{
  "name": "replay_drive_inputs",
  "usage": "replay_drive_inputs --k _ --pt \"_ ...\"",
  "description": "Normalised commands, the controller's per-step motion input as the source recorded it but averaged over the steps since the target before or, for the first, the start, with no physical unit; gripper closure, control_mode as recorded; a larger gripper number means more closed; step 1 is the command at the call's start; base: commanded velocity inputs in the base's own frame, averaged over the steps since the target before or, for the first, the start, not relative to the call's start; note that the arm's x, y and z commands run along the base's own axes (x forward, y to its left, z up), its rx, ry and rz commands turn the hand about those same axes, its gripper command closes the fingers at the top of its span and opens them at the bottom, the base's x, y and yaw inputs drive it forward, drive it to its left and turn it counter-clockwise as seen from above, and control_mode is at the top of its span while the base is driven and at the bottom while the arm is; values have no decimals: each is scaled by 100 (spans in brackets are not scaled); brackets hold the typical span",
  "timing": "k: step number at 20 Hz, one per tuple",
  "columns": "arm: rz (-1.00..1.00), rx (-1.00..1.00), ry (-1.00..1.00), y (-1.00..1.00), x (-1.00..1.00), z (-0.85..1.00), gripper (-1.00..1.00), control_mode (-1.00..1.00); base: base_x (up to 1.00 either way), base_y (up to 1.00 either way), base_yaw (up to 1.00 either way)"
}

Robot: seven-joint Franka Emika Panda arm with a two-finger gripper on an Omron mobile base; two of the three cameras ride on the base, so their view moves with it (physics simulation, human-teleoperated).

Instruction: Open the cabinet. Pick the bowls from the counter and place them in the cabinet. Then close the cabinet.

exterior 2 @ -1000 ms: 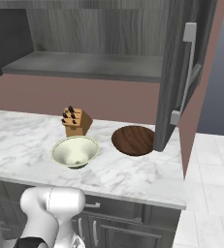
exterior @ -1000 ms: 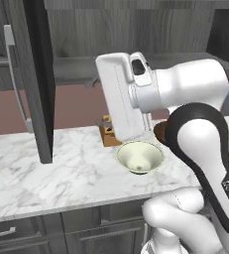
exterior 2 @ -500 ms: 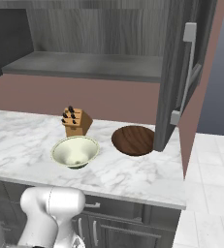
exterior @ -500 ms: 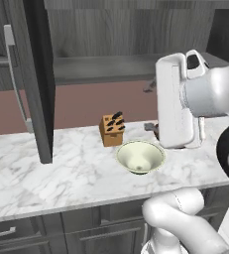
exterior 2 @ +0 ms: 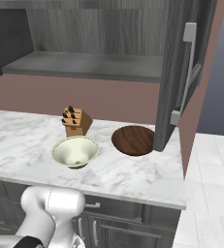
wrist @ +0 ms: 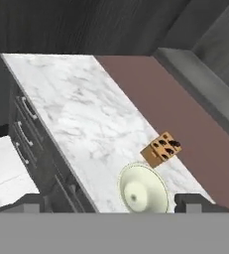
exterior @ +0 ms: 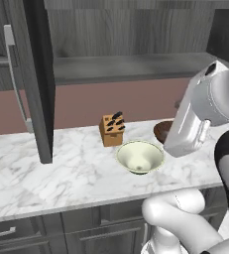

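Observation:
The cabinet [exterior: 136, 67] stands open, its left door [exterior: 38, 79] and right door [exterior 2: 177, 72] both swung out over the counter [exterior 2: 21, 140]. A deep cream-white bowl [exterior: 141, 157] [exterior 2: 75, 151] sits upright near the counter's front edge. The shallow dark brown bowl [exterior 2: 134, 140] lies to its right, partly hidden behind my arm in the left base view [exterior: 162, 131]. In the hand view my gripper [wrist: 114, 202] is open, high above the cream bowl [wrist: 142, 189], with its fingertips [wrist: 195, 202] wide apart and holding nothing.
A small tan knife block [exterior: 112, 130] [exterior 2: 76, 121] [wrist: 161, 149] stands behind the cream bowl by the reddish back wall. Drawer fronts with short handles [wrist: 26, 130] run under the counter. The right door's edge hangs just right of the brown bowl.
My arm has swung right and lower in the left base view, uncovering the knife block. The bowls and doors have stayed put, and the gripper is still open.

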Motion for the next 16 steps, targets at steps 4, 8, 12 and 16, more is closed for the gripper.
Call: replay_drive_inputs --k 4,8,12,16 --pt "-39 0 20 -32 9 -57 -100 -100 0 0 0" --pt "-21 0 32 -78 4 -35 -100 -100 0 0 0" --pt "-11 0 28 -72 6 -21 -100 -100 0 0 0" --pt "0 -1 13 -22 14 -20 -100 -100 0 0 0"
